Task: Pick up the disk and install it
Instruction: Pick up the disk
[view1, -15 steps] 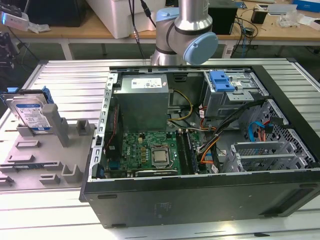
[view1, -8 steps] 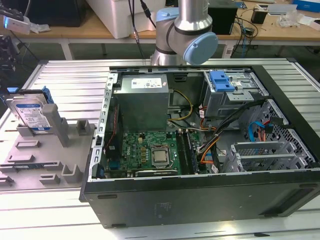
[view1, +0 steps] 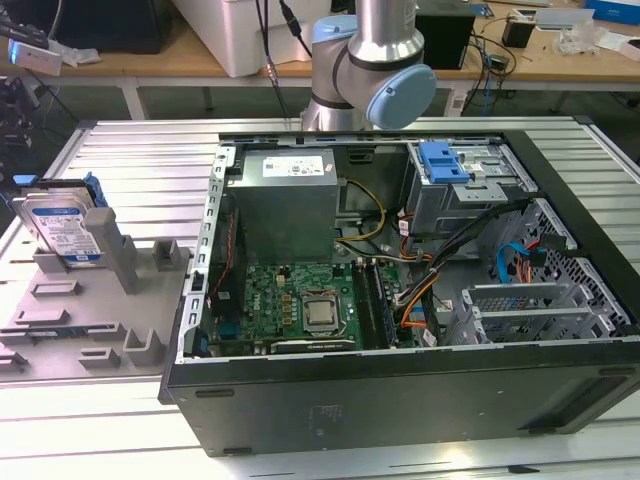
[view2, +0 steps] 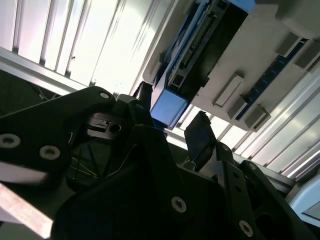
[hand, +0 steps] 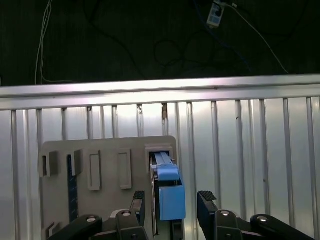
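Observation:
The disk (view1: 62, 228) stands on edge in a slot of the grey holder (view1: 90, 300) at the exterior view's left, its white-and-blue label facing out and its blue carrier around it. In the first wrist view I look down on the disk (hand: 167, 192) edge-on in the holder (hand: 105, 150). My gripper (hand: 173, 200) is open, its two black fingers on either side of the blue carrier in the picture and close to its top, touching nothing. The second wrist view shows the same open gripper (view2: 172, 112) with the disk (view2: 200, 40) beyond it.
An open computer case (view1: 400, 400) lies on the slatted metal table (view1: 130, 150), with the motherboard, a grey power supply (view1: 285, 200) and a silver drive cage with a blue clip (view1: 445, 165) inside. The arm's base (view1: 370, 60) stands behind the case. Cables cross the case's right half.

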